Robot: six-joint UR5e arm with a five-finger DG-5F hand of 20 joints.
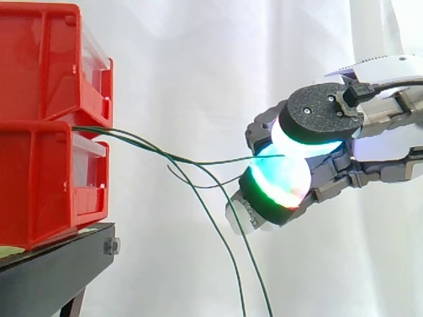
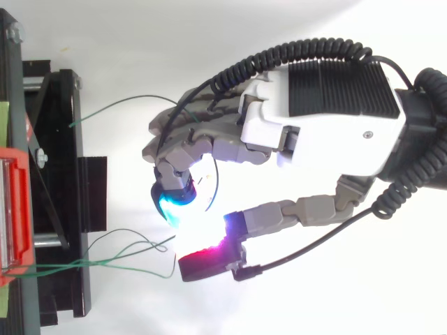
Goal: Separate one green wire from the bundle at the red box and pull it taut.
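Can't follow the green wires (image 1: 173, 157) past the bottom edge, nor see the red bins (image 1: 39, 178) past the left edge.

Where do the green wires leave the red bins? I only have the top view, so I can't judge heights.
Observer: In the side view they come out of the gap between the upper red bin and the lower red bin.
Operator: Do they all head for the hand?
Observer: No. One green wire reaches across to the hand. Two sagging wires drop away and leave the bottom edge of the side view.
Operator: Is the one at the hand taut?
Observer: Not yet. It slopes down from the bins, dips midway, then rises slightly toward the hand.
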